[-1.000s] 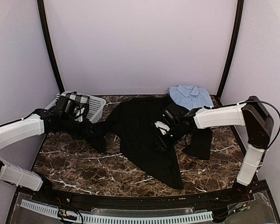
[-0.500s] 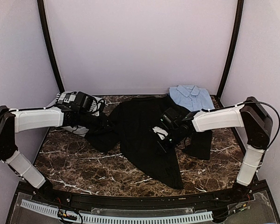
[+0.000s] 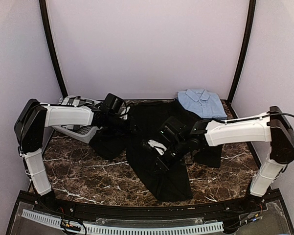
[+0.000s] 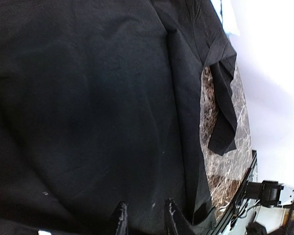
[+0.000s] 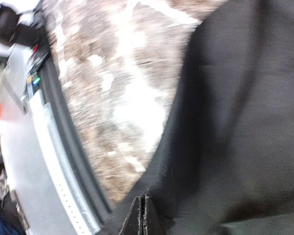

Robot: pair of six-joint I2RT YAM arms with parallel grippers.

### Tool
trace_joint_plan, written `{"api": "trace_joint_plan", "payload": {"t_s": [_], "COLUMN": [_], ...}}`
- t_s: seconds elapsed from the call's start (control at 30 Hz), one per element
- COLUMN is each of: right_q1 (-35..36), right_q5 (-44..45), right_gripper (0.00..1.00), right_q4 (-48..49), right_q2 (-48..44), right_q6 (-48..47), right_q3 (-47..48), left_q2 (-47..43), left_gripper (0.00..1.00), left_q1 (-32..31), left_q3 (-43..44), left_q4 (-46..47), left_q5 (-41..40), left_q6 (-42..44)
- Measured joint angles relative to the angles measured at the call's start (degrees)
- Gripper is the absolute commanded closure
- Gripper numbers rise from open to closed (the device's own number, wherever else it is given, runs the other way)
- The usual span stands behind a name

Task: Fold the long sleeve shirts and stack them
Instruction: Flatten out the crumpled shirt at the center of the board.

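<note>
- Right fingers (image 5: 138,218), pressed shut on the edge of the black shirt (image 5: 244,122) beneath them, give you a hold for folding.
- Left fingers (image 4: 172,220) stand slightly apart above the cloth; grip unclear.

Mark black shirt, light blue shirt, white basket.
plain black cloth shirt (image 3: 169,178): top view, lower body.
folded light blue collared shirt (image 3: 200,103): top view, front panel.
white plastic basket (image 3: 82,133): top view, near wall.

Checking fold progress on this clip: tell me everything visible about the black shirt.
The black shirt is plain, soft, matte cloth, unfolded and rumpled across the middle of the marble table, hem toward the near edge, one sleeve trailing right. The left gripper stands slightly open above it; the right gripper is shut at its left edge.
</note>
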Motion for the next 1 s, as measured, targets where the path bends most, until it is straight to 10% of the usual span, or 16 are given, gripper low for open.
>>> {"api": "trace_joint_plan", "payload": {"t_s": [0.33,1.0], "right_q1": [5.4,-3.0], "right_q5": [-1.5,14.2], "right_gripper": [0.50,0.48], "right_q4": [-0.2,-0.6], "right_q2": [0.0,0.1], "right_q6": [0.3,8.0], "right_q3": [3.4,-0.7], "left_q2": [5.3,-2.5], "left_gripper": [0.75,0.75], "left_q1": [-2.4,-2.1], "left_q3": [2.2,-8.9], "left_q4": [-8.0,-21.2], "left_q5": [1.1,-6.6], "left_q6": [4.7,10.7]}}
